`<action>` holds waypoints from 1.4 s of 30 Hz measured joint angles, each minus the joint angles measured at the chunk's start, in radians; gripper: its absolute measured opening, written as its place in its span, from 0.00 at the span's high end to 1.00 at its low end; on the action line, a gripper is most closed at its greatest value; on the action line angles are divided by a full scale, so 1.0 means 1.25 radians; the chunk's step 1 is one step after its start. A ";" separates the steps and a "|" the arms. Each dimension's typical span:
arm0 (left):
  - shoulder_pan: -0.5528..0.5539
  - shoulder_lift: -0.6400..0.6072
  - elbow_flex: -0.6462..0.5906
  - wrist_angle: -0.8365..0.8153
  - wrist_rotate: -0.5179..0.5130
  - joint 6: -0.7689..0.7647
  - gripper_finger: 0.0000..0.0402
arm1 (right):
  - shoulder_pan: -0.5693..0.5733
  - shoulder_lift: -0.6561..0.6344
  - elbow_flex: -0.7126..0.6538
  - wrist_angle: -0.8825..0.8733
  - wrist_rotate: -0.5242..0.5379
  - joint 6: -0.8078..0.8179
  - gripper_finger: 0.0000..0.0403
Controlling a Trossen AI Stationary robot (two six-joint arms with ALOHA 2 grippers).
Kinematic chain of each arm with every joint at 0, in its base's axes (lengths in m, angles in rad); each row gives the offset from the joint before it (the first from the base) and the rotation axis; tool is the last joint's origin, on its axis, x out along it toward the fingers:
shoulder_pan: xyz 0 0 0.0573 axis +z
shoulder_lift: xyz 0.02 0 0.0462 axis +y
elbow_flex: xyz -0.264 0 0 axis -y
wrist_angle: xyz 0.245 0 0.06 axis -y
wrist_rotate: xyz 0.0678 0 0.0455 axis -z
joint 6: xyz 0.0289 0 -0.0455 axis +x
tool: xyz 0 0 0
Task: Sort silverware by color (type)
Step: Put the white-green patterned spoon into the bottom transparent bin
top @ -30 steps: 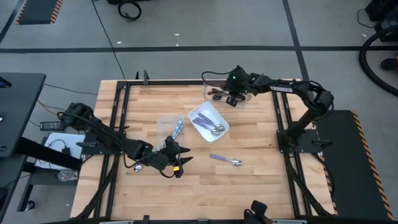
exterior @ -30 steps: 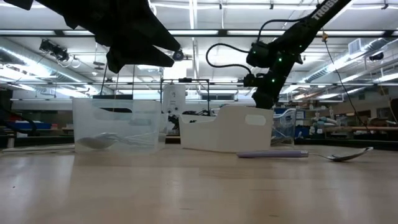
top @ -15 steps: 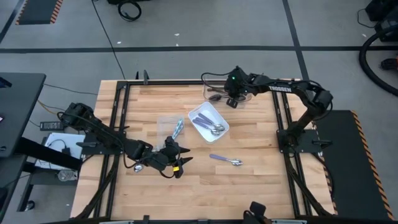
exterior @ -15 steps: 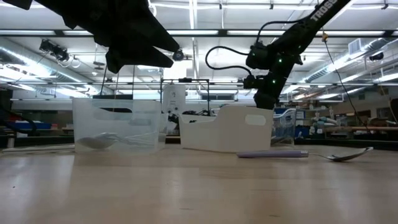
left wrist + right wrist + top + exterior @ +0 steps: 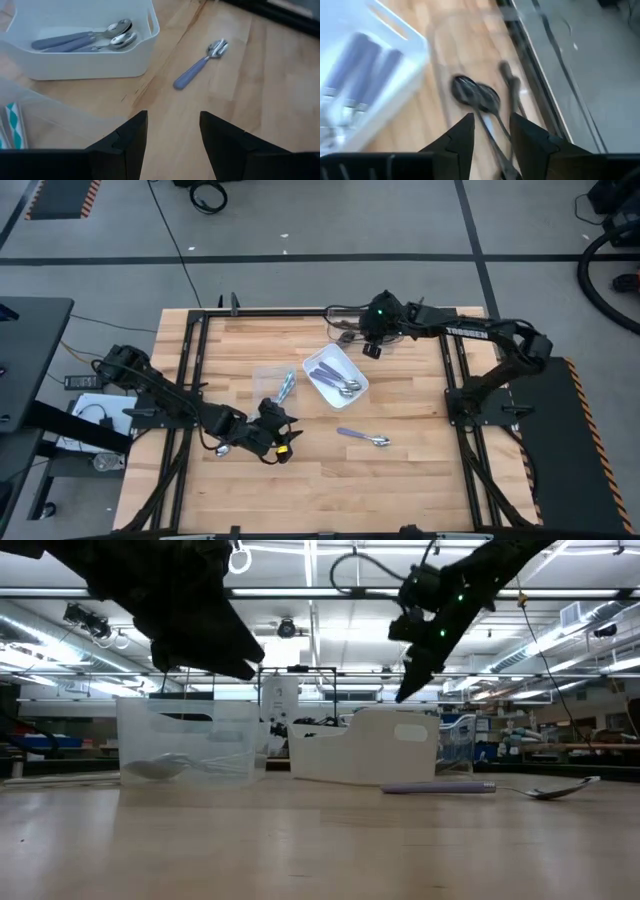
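- a wooden table [image 5: 400, 480] stands on a grey floor; the low view looks across it into a large hall with strip lights overhead.
- a white bin [image 5: 337, 375] sits near the middle of the table, holding purple-handled spoons [image 5: 82, 39] with shiny heads.
- a clear container [image 5: 270, 383] lies just to the left of the white bin, with light-blue-handled spoons [image 5: 286, 386] in it.
- a second clear container [image 5: 470, 60] sits at the far edge of the table beyond the white bin, with dark spoons [image 5: 477, 97] lying in it.
- one loose purple-handled spoon [image 5: 363, 437] lies on bare wood nearer the front, apart from the white bin.
- the left gripper [image 5: 283, 433] hangs over the table in front of the clear container, its jaws apart and empty, with the loose spoon ahead of it.
- the right gripper [image 5: 370, 345] hangs above the far container, raised over the dark spoons; its fingers [image 5: 457, 145] stand a little apart with nothing between them.
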 joint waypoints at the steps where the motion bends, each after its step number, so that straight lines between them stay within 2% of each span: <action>1: 0.002 -0.004 0.000 -0.002 0.000 -0.010 0.53 | 0.012 -0.011 0.000 -0.003 -0.008 0.000 0.67; 9: 0.018 -0.073 0.002 -0.016 0.000 0.010 0.53 | 0.118 -0.063 0.000 -0.028 -0.109 0.123 0.69; 12: 0.012 -0.112 0.002 -0.082 0.024 0.002 0.53 | 0.161 -0.067 0.000 -0.043 -0.154 0.170 0.70; 17: 0.012 -0.161 0.002 -0.219 0.140 -0.085 0.53 | 0.239 -0.061 -0.002 -0.059 -0.164 0.207 0.70; 23: 0.011 -0.172 0.002 -0.321 0.350 -0.162 0.53 | 0.319 -0.063 -0.035 -0.023 -0.162 0.240 0.70; 26: 0.003 -0.172 0.002 -0.384 0.424 -0.239 0.53 | 0.351 -0.062 -0.042 -0.015 -0.161 0.248 0.70; 34: -0.030 -0.172 0.002 -0.593 0.440 -0.447 0.53 | 0.426 -0.062 -0.095 0.092 -0.086 0.247 0.70; 42: -0.038 -0.169 0.002 -0.660 0.440 -0.560 0.53 | 0.471 -0.061 -0.129 0.179 -0.083 0.276 0.70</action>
